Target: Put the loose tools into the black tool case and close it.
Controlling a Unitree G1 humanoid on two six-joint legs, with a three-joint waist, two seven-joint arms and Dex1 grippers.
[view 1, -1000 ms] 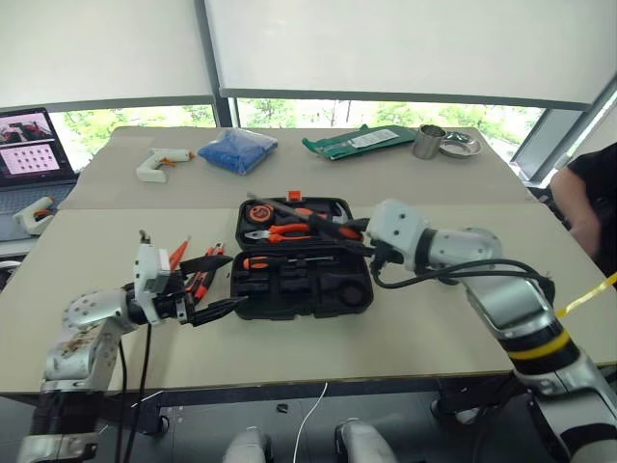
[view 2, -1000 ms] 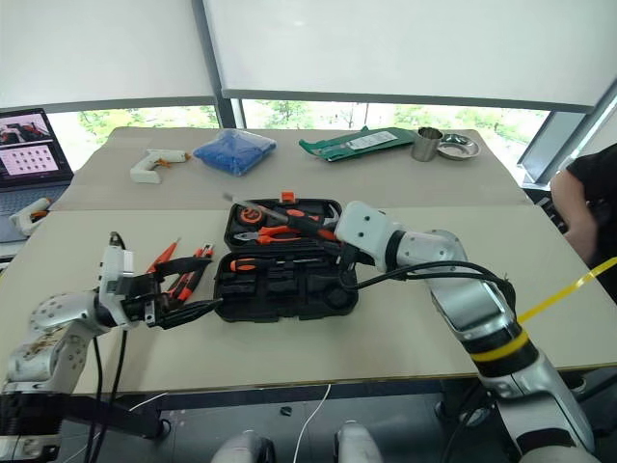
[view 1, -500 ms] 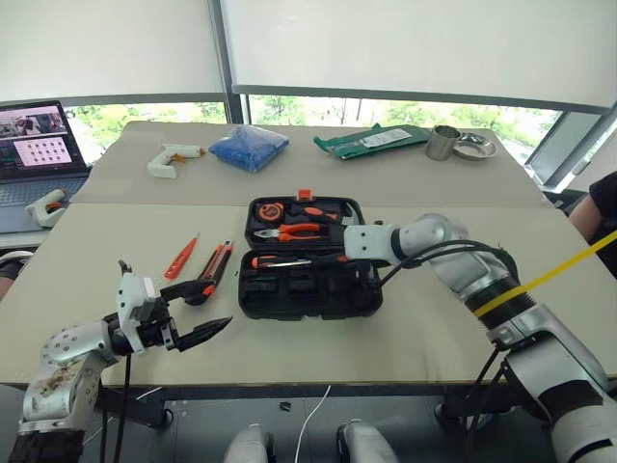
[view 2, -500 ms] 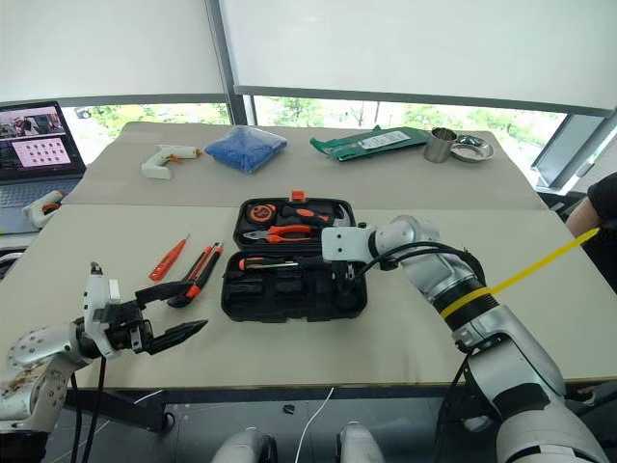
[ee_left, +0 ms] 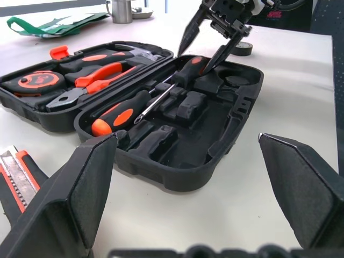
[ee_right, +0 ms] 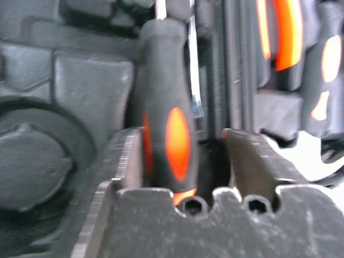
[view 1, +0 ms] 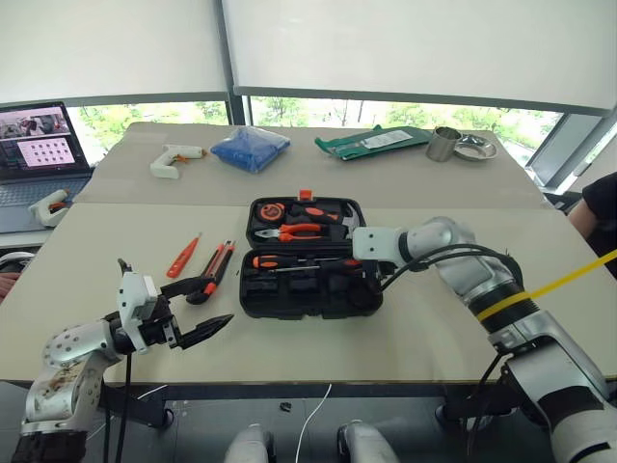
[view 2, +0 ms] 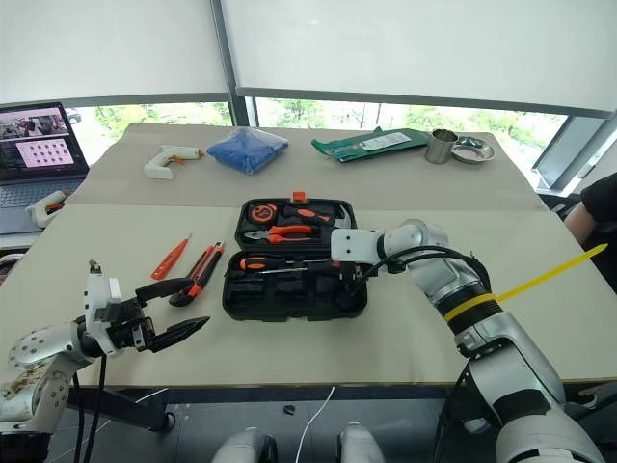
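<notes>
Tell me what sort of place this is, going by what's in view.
Probably an office or lab room set up for robot trials. Wide tables stand before large windows with roller blinds, an open laptop sits to one side, and an open black tool case lies on the near table with other test props.

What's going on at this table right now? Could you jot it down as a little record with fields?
Case: black tool case lies open on the table
In the case: two screwdrivers, plus pliers in the far half
Loose on the table: a small screwdriver and a utility knife, to the case's left
Right claw: open, fingers on either side of a screwdriver handle lying in the case
Left claw: open, empty, near the table's front edge
Further back: white glue gun, blue bag
</notes>
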